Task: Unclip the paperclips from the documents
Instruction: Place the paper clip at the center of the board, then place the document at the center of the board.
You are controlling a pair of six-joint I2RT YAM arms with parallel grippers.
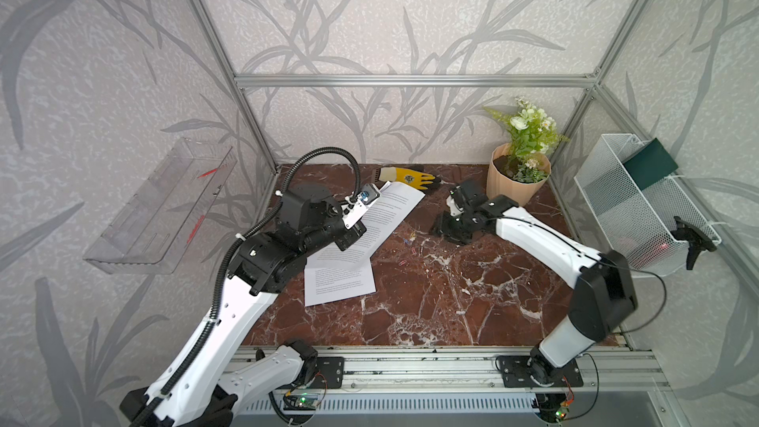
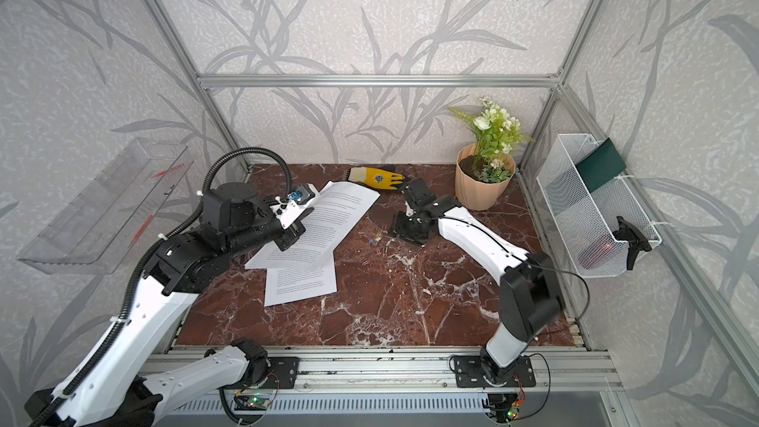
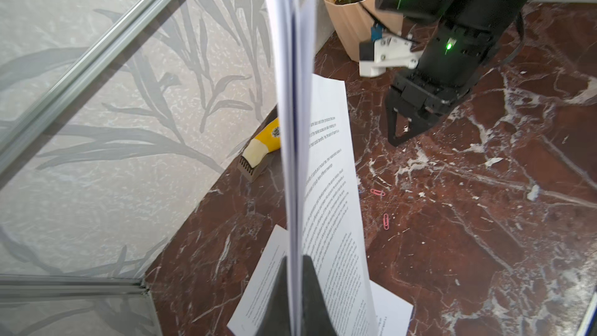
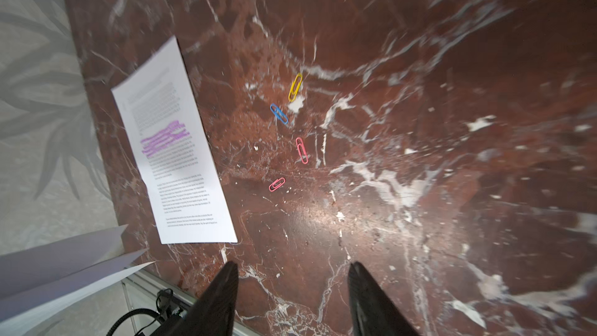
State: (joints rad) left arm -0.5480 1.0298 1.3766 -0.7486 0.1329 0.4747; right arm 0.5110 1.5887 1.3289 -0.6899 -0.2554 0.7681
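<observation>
Yellow, blue and pink clips [image 4: 301, 150] lie loose on the marble [image 4: 420, 59], beside the flat highlighted set [image 4: 174, 156]. My left gripper [image 3: 295, 261] clamps the other sheaf [image 3: 295, 124], its sheets fanning free. My right gripper [image 4: 292, 266] stands apart and empty. I judge the unclipping done.

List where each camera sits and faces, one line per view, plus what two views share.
Both top views: high above the front rail, looking down at the table; left arm, right arm, left claw and right claw show.
Left wrist: on the left arm, looking along the held papers toward the flower pot; its shut claw and the right claw show.
Right wrist: on the right arm, looking down at four paperclips and a flat sheet; its open claw shows.
Shared: both wrist views show pink paperclips.
</observation>
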